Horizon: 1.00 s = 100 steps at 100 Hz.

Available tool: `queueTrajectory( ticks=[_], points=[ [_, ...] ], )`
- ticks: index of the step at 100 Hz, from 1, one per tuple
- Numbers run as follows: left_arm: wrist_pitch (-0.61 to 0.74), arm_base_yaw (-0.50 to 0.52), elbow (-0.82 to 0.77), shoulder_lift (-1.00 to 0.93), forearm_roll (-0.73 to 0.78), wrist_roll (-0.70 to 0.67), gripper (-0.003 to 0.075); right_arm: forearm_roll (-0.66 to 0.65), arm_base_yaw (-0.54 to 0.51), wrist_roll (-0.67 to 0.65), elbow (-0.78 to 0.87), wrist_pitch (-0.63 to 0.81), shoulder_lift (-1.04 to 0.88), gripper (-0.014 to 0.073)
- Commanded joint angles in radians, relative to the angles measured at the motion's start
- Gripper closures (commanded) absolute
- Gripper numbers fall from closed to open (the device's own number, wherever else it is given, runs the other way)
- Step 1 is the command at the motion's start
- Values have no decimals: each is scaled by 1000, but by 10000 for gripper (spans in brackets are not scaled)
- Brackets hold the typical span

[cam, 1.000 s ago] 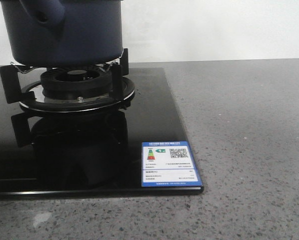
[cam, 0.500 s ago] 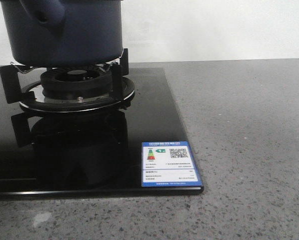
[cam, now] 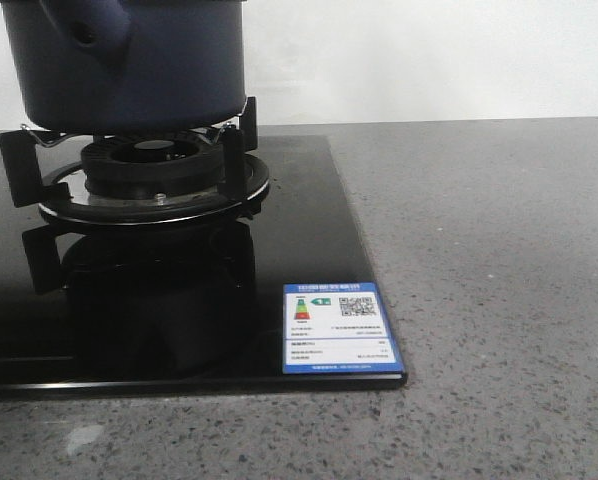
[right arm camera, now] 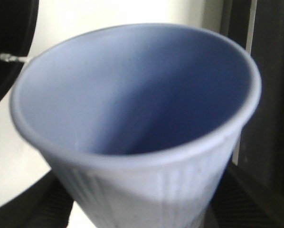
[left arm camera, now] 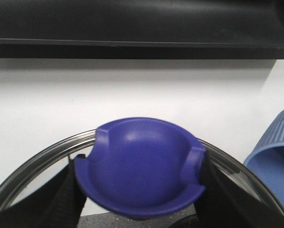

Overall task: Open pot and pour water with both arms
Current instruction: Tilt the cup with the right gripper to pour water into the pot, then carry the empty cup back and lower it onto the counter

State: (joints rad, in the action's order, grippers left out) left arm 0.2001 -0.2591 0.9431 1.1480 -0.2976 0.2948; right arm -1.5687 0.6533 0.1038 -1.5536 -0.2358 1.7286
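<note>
Left tool [left arm camera: 139,209]: I read its two dark fingers [left arm camera: 61,199] as closed against either side of the blue knob [left arm camera: 142,166] of a glass lid [left arm camera: 47,156], whose metal-rimmed arc curves around behind the knob. Right tool [right arm camera: 142,209]: its black fingers [right arm camera: 42,204] flank the base of the pale blue ribbed cup [right arm camera: 137,109] and I take them as clamped on it; the mouth of the cup faces the wrist camera and its interior looks empty, though the view is blurred. An edge of the same cup [left arm camera: 275,142] shows in my left wrist view, just beside the lid rim. Neither tool appears in the front view. Ordered from largest to smallest in that view: the grey speckled desk [cam: 489,250]; the glossy black hob [cam: 179,300] lying on it; the pot [cam: 129,60], dark navy with straight sides, standing upright on the black pan supports [cam: 24,165] over the burner [cam: 149,165] at the far left of the scene, its stubby handle [cam: 89,25] with a hole turned toward the camera and its top edge cut off by the frame, so I cannot tell what is in it; and the blue-and-white label [cam: 337,328] at the near right corner of the hob.
</note>
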Motion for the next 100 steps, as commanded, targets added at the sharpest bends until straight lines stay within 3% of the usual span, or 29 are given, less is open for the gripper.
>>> queueTrajectory(
  ticks=[1, 19, 35, 53, 78, 100],
  points=[
    [114, 2, 37, -30, 4, -4, 332, 10, 1, -38, -38, -25, -48, 254],
    [114, 2, 37, -30, 4, -4, 332, 93, 1, -241, -38, -69, -48, 254],
    [114, 2, 37, -30, 4, -4, 332, 98, 1, -410, -38, -114, -56, 254],
    [114, 2, 37, -30, 4, -4, 332, 98, -12, -686, -38, -176, -104, 254],
    [114, 2, 37, -30, 4, -4, 332, 211, -138, -1098, -36, -217, -186, 254],
    [112, 2, 37, -30, 4, -4, 332, 224, -245, -1243, 94, -83, -299, 254]
  ],
)
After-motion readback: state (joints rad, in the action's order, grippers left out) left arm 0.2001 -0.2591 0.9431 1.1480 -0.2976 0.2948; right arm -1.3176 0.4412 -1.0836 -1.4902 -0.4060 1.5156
